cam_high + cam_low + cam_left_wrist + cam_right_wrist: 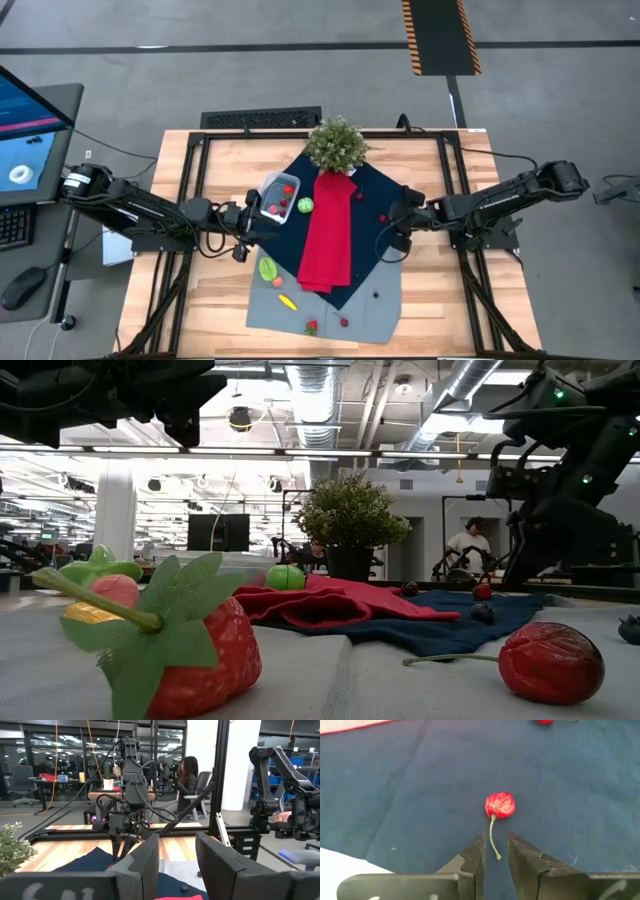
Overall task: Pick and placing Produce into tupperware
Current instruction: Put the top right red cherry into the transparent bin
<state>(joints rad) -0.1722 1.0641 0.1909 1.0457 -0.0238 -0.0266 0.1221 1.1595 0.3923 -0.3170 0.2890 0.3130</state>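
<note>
Now we are hovering right gripper, fingers narrowly parted, empty, over cherry stem on navy cloth; left gripper likewise narrow, empty; open cloth all around cherry.

a potted plant stands by a red cloth on a navy cloth.

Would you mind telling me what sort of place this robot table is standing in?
Most likely a robotics lab or open workshop: exposed ceiling ducts, another robot arm on a frame beyond the table, and a person seated at a desk.
</note>
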